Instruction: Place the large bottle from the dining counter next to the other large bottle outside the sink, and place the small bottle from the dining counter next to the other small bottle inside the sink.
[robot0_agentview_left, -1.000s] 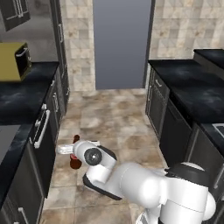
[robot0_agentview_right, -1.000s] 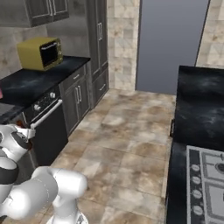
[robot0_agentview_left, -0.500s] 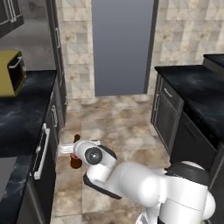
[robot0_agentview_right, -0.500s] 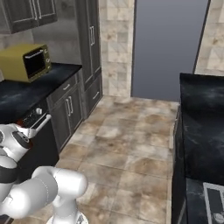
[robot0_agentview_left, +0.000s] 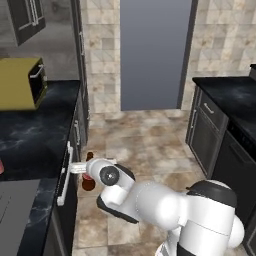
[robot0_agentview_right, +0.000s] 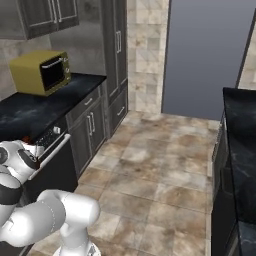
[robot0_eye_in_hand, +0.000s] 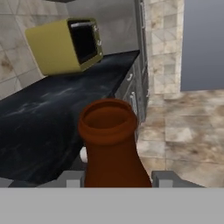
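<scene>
The tall dark brown glass bottle (robot0_eye_in_hand: 114, 146) is gripped upright between the claw (robot0_eye_in_hand: 118, 178) tips, mouth at frame centre, black marbled worktop (robot0_eye_in_hand: 52, 127) at left.

White rounded arm (robot0_agentview_left: 160, 207) — dark round joints.

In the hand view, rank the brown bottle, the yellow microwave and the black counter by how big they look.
1. Black counter, the widest span.
2 and 3. Brown bottle and yellow microwave cover similar areas, so I won't rank them; the bottle sits right at the camera, which inflates it.
</scene>
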